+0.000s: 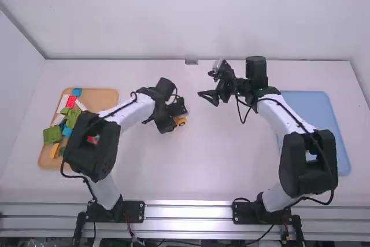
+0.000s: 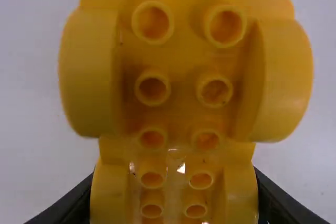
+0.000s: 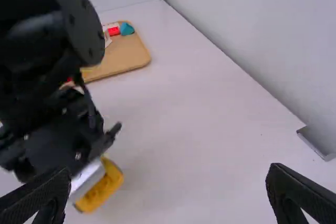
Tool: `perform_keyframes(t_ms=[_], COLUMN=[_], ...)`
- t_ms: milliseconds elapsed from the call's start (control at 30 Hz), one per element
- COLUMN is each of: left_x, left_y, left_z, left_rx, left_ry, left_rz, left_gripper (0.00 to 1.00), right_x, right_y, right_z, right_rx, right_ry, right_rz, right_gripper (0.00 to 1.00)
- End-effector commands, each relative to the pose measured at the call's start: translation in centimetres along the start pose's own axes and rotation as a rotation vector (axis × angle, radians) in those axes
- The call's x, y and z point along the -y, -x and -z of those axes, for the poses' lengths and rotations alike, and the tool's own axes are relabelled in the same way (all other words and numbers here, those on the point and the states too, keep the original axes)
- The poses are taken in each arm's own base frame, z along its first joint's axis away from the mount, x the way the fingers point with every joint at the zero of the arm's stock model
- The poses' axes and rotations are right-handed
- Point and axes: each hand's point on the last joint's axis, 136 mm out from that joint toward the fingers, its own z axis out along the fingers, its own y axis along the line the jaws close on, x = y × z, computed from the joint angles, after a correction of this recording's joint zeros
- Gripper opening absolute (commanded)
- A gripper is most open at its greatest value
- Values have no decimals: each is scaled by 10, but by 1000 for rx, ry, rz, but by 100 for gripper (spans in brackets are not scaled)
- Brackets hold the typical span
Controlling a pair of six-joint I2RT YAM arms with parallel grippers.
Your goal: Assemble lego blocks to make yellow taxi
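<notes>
High view, left to right: tan tray [image 1: 108, 95] on the worktop [image 1: 225, 166], left arm passing over its right part. Loose blocks in it: blue block [image 1: 76, 92] at the far side, red block [image 1: 71, 101] just nearer, white pieces, 2 green blocks at least, with the larger green block [image 1: 52, 136] at the tray's left edge, plus orange-yellow block [image 1: 55, 150] in the near left part. Another bit of red shows beside the left arm. Next, left gripper [image 1: 177, 116], left of the worktop's middle, fingers closed on the yellow piece [image 1: 180, 121], which pokes out past them. Left wrist view shows that piece's underside, 2 columns of round hollow tubes, rounded wheel-like sides, its narrower-looking end between the fingers. Right wrist view has a white part [image 3: 86, 180] against the yellow, on the side toward the left gripper. Right of that, high view again: right gripper [image 1: 204, 84], just right of the middle, well apart from the yellow piece, pointed left; its fingers are wide apart, clear in the right wrist view. Small metal plate [image 1: 191, 62] at the worktop's far edge, between the 2 grippers. Far right, blue tray [image 1: 315, 108], partly behind the right arm.
</notes>
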Motion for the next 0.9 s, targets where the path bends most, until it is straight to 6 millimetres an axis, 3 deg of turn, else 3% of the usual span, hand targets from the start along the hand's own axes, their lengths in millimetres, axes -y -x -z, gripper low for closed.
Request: perform_keyframes(t_ms=[0,200,333,500,700,867], left_x=[23,37,41,48,43,44], left_y=[10,16,13,11,6,0], left_z=[-14,-30,-35,-40,-49,-52], left_rx=[14,-10,-21,-14,-29,-44], left_ry=[-72,-117,-140,-176,-140,-136], left_rz=[-106,-199,-218,-305,-309,-308], left_gripper=[26,27,28,36,41,52], right_x=[-4,-5,-36,-59,-67,-71], right_y=[11,11,17,19,14,12], right_z=[11,27,38,37,30,27], right_rx=[50,47,47,7,-24,-20], right_ry=[47,40,115,144,157,169], right_rz=[3,31,172,223,216,221], right_gripper=[99,98,99,99,98,99])
